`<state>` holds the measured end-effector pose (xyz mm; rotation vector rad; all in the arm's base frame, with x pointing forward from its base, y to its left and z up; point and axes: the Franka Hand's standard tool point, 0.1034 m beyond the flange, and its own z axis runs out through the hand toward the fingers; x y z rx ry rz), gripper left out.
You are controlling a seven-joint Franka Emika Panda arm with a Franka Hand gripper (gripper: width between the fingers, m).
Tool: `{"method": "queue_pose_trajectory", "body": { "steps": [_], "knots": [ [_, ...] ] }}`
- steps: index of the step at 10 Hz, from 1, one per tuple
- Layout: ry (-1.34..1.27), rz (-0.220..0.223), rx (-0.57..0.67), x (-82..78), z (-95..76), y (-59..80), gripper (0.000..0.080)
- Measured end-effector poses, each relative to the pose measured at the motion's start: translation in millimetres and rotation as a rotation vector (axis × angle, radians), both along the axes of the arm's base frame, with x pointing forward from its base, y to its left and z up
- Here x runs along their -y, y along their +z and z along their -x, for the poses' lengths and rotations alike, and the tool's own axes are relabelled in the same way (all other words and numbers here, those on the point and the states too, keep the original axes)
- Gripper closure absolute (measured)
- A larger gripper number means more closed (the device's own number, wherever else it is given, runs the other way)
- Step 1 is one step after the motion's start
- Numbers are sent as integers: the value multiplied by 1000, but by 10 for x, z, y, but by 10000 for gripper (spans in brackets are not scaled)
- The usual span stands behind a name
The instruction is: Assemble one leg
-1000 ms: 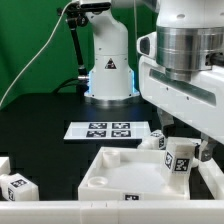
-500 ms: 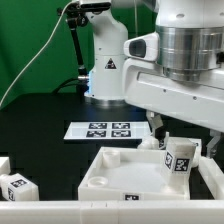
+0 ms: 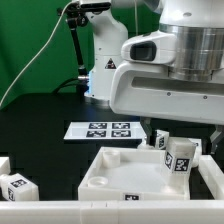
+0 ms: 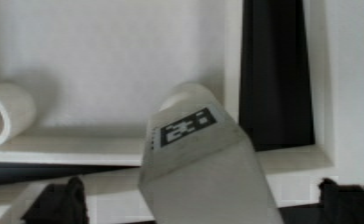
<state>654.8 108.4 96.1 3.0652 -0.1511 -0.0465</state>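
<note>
Claw [image 4: 197,198] hangs spread wide and empty astride the upright leg [image 3: 180,160] at a corner of the panel [image 3: 120,180], seemingly poised to grip it

White arm [image 3: 170,75] hanging low, gripper [image 4: 197,197] fingers apparently spread wide

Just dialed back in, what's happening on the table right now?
The gripper is open, its fingers either side of a tagged white leg, not touching it. That leg stands upright at the white panel's edge on the exterior view's right. Another leg lies loose on the exterior view's left.
</note>
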Motion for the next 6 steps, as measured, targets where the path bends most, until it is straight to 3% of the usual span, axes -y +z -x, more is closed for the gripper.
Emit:
{"method": "queue_pose_trajectory", "body": {
  "steps": [3, 5, 6],
  "knots": [
    [199, 7, -7, 36, -11, -6, 150],
    [192, 8, -7, 59, -13, -8, 197],
    [192, 8, -7, 61, -13, -8, 373]
  ]
}}
